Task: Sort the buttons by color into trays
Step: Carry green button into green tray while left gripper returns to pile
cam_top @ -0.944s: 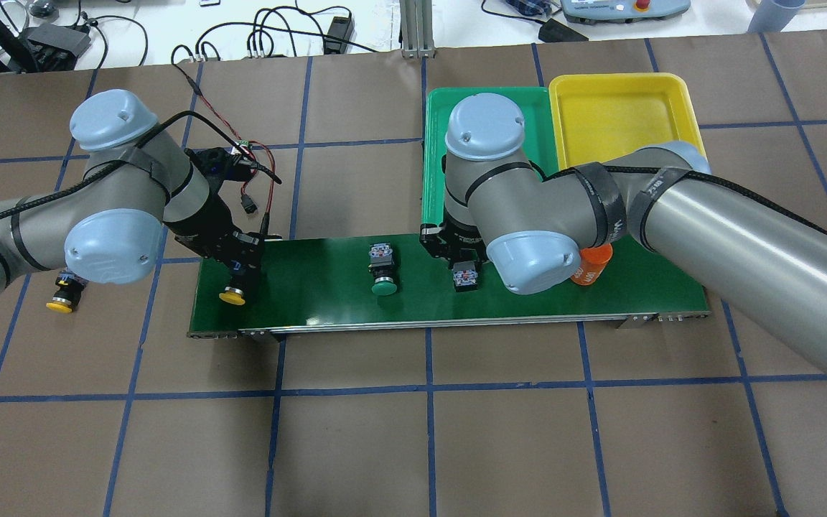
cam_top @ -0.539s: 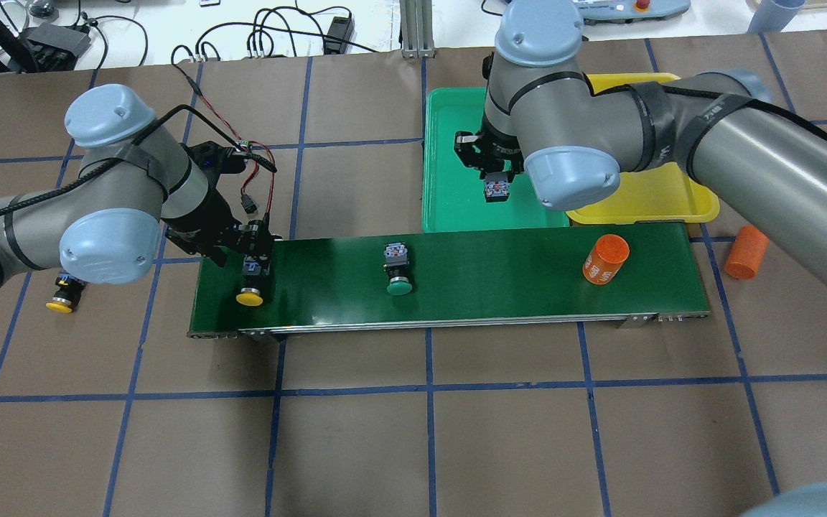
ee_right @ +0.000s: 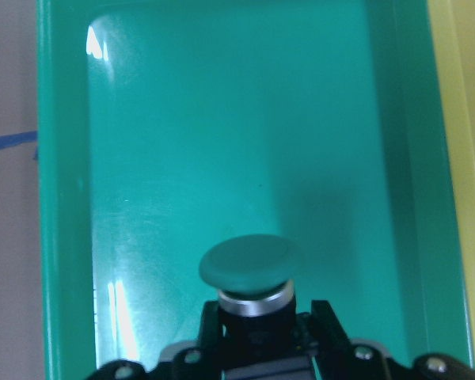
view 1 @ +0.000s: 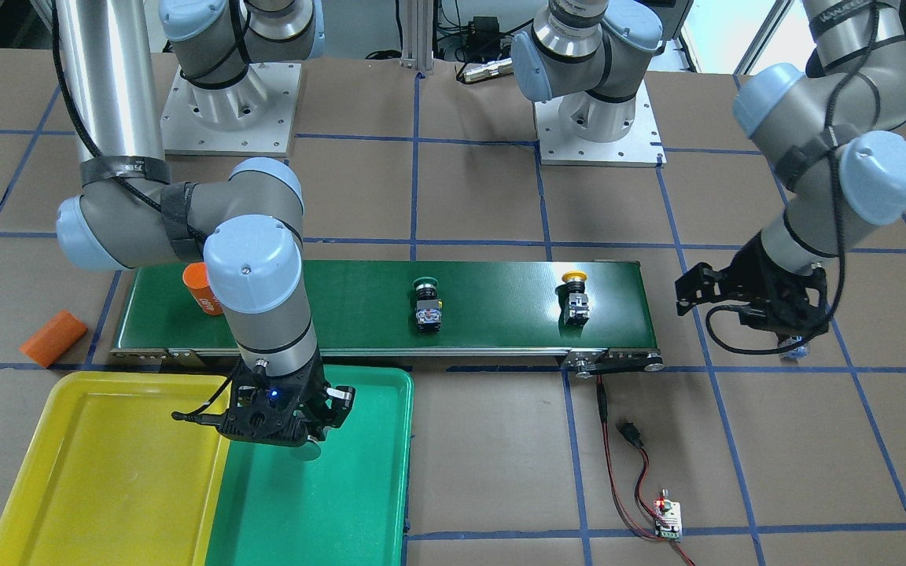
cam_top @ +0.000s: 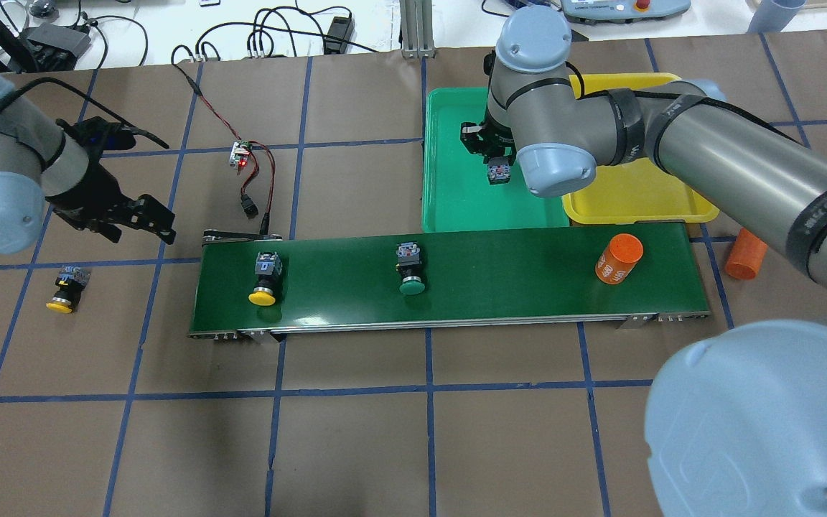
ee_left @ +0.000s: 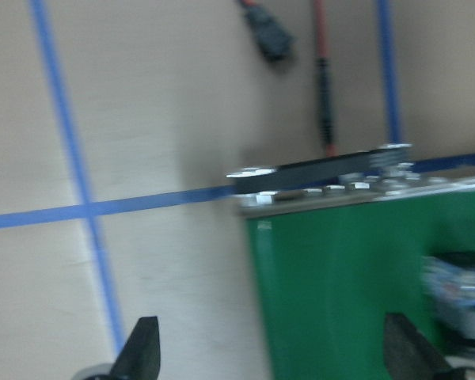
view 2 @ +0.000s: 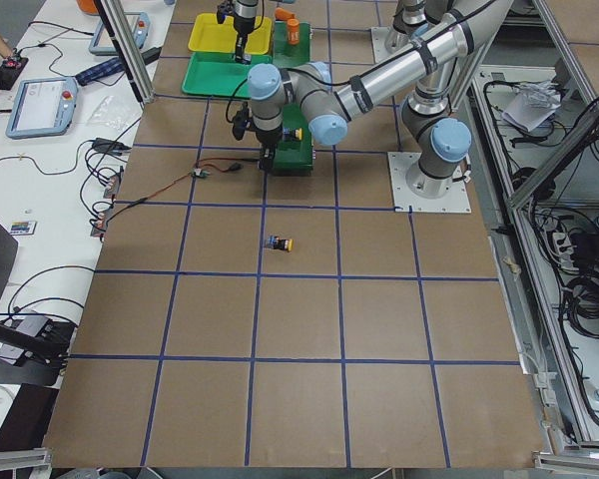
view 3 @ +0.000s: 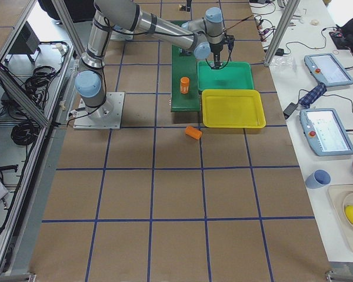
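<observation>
Placing step: the right hand [ee_right: 257, 321], pinching a green-capped button [ee_right: 248, 265], hangs over the green tray [cam_top: 456, 205]; the next move calls for lowering and release. The left hand [ee_left: 273, 360], spread and empty, hovers near a yellow-capped button [cam_top: 65, 289] on the surface. Another yellow button [cam_top: 265, 276] and another green button [cam_top: 409, 267] lie on the conveyor belt [cam_top: 528, 276]. The print on the orange cylinder [cam_top: 618, 260] is illegible

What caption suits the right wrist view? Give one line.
Right gripper holds a green-capped push-button over the green tray, yellow tray edging the frame's right side.
</observation>
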